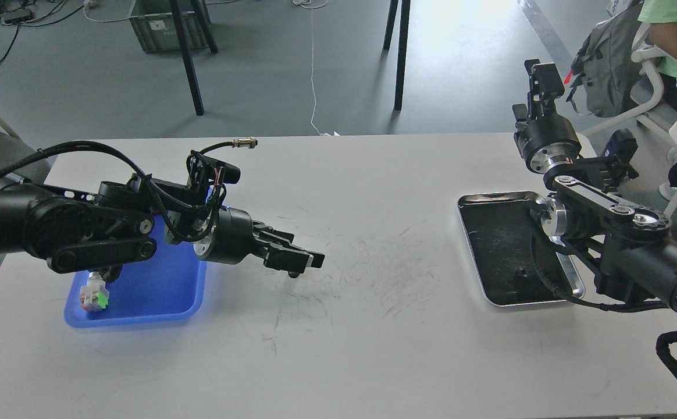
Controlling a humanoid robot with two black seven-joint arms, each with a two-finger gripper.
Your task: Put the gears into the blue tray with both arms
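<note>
Blue tray (158,305) sits at table left, and no gear shows inside it; the only visible content is a switch (93,295) with a green cap in its near-left corner, while much of the tray's far end is hidden by the left arm. So by my read nothing is placed yet.

Left gripper (299,263) is low over the white table (338,349), just right of the tray, fingers spread wide apart. A small dark bit, likely gear one (294,274), peeks out right under the fingertips, resting on the table. Not grasped as far as I can tell; the jaws stand open some way above it.

Steel tray (574,285) at table right has a black inside. A tiny dark bump on it, probably gear two (522,271), lies near the tray's near end, hard to make out against the black.

Right gripper (545,78) is raised high beyond the far table edge, well apart from the steel tray and pointing level. It is seen small and dark, so whether it is parted or closed cannot be told; nothing visible in it.

Judgement: early stage. Left: close on gear one, carry it to the blue tray, release. The right arm has its whole pick and transfer to do.
</note>
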